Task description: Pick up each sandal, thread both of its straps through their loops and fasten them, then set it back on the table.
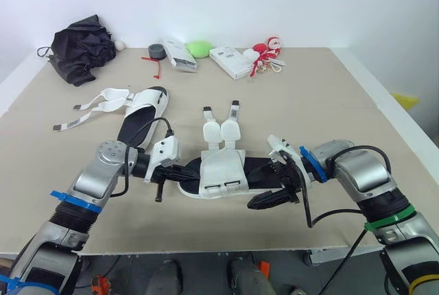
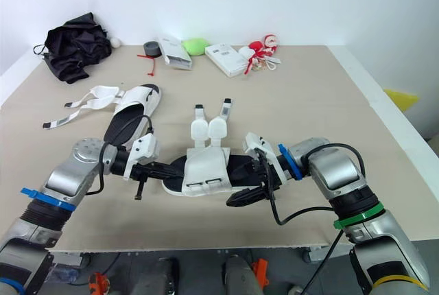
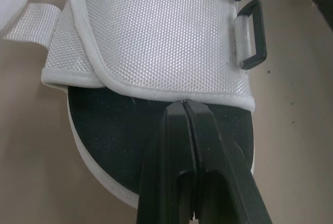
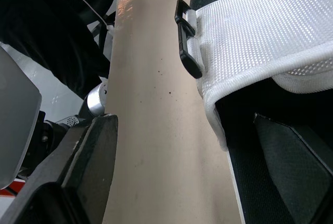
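Between left pincer (image 3: pixel 186 107) — closed, empty — and right pincer (image 1: pixel 267 186), agape astride the rim, lies the near sandal (image 1: pixel 223 168) — clamp squarely before lifting.

On the sandal (image 1: pixel 221 166) at lower centre, the upper (image 3: pixel 156 31) is rough white woven mesh cloth with smooth binding. The footbed (image 3: pixel 114 125) is matt black, and the loops (image 3: pixel 251 34) are smooth black plastic. The table (image 1: pixel 329 96) is matt beige.
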Robot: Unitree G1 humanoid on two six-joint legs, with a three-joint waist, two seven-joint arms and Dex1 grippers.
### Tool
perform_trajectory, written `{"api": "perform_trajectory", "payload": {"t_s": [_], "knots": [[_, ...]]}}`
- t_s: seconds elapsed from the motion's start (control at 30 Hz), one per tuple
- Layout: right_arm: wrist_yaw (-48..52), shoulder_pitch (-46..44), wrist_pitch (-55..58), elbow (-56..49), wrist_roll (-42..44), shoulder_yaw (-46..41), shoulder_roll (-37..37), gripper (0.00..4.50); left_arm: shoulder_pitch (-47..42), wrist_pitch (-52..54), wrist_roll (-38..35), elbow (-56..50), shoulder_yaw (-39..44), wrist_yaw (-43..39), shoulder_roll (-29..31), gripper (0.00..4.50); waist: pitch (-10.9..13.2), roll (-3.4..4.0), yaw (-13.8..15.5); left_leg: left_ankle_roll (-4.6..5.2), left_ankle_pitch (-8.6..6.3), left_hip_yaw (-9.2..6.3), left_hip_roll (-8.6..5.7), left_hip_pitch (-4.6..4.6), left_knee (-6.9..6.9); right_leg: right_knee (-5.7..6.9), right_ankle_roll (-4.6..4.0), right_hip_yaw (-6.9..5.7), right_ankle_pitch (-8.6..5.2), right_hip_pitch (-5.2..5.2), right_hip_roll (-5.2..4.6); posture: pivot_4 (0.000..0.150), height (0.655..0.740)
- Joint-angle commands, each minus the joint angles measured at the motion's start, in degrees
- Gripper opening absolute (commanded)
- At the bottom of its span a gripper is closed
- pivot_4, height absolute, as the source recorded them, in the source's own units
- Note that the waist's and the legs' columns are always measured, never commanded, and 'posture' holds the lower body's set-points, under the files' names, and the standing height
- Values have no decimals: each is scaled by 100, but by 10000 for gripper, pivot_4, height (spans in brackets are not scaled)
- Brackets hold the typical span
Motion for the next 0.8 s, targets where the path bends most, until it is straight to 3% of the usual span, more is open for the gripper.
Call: {"api": "perform_trajectory", "payload": {"t_s": [0.03, 0.37, 0.67, 0.8], "knots": [[-133, 63, 101, -61, 14, -29, -13, 44733, 174, -123, 488, 309, -202, 329, 67, 0, 0, 0, 0, 0, 0, -1, 0, 0, 0, 0, -1, 0, 0, 0, 1, 1500, 7380], [-250, 115, 191, -169, 109, -93, -45, 44733, 717, -43, 415, 318, -302, 753, -375, 0, -20, -2, 25, 3, 3, 5, -5, 21, 12, 0, -7, 3, 2, 18, -10, 1500, 7380], [-67, -88, 266, -47, 320, -418, -261, 44733, 831, -501, 664, 821, -324, 758, -349, 0, -81, -10, 39, 2, 3, 26, -17, 33, 16, -12, -4, -4, -1, 14, -46, 1500, 7380], [-14, -792, 258, 853, 542, -1023, -356, 44733, 721, -731, 756, 1005, -379, 726, -370, 0, -83, -7, 47, 2, 3, 29, -18, 30, 13, -16, -4, -3, -1, 13, -47, 1500, 7380]]}}
